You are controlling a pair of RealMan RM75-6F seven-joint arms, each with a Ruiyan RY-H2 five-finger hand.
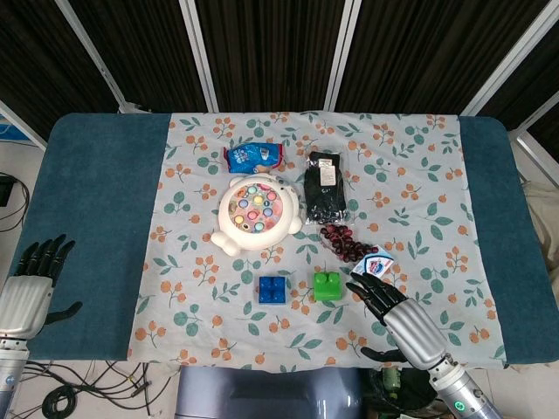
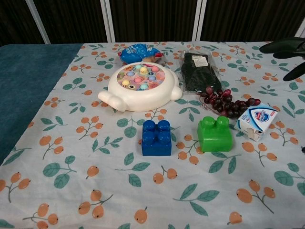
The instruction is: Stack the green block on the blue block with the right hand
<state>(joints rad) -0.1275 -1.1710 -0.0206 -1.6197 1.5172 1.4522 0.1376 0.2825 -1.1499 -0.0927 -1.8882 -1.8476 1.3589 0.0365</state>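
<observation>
The small white and blue box carries a red, white and blue shield badge on its top face; the lettering on it is too small to read. The dark packet has a pale label near its far end, also unreadable, and the blue snack bag shows printed pictures but no legible words.

The green block sits on the floral cloth, studs up, with the blue block to its left, the 2 near each other but apart. Behind them lie the white round fishing toy with coloured pockets and a bunch of dark red grapes, which lies just beside the box.

The head view shows the whole right hand held well above the cloth just right of the green block, fingers spread and pointing toward the box, holding nothing. In the chest view only dark fingertips show at the right edge, so its spread cannot be judged there.

The left hand appears only in the head view, at the table's left edge over the teal cover, fingers apart and empty, well apart from the blue block. The chest view gives the clearer look at the studs on both blocks.
</observation>
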